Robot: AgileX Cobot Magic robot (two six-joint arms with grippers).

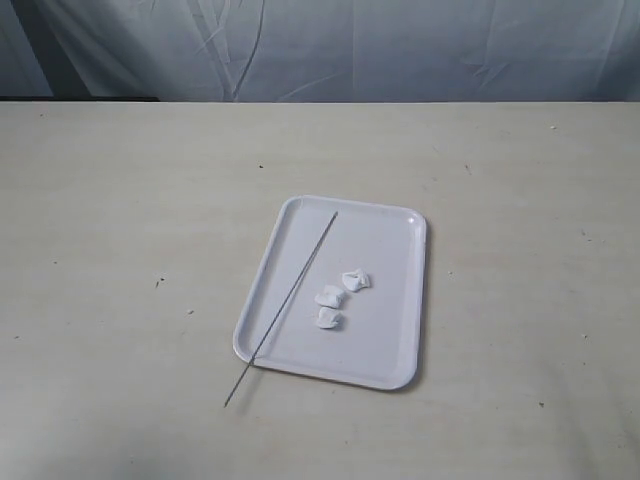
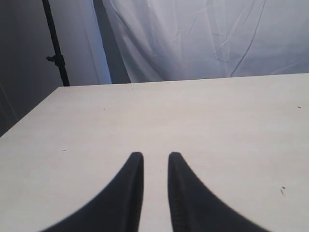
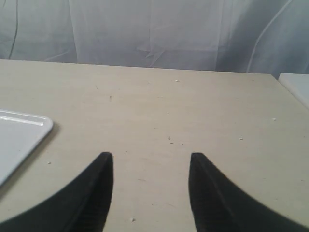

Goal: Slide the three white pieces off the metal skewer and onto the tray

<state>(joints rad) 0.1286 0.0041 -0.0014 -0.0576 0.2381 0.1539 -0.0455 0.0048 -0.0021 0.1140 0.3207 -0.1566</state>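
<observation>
The three white pieces (image 1: 331, 296) lie loose in a small cluster near the centre of the tray (image 1: 395, 340), apart from the metal skewer (image 1: 290, 296), so the sliding looks done. The bare skewer rests diagonally along the tray's left side, its lower end poking over the rim onto the desk (image 1: 120, 220). The pieces look soft, crumpled and pinched at the middle. The left fingers (image 2: 133, 183) stand slightly parted and the right fingers (image 3: 99, 188) about half open. Both are empty and out of the exterior frame.

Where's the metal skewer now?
In the exterior view the metal skewer lies diagonally on the tray, left of the three white pieces, its near end overhanging the rim.
</observation>
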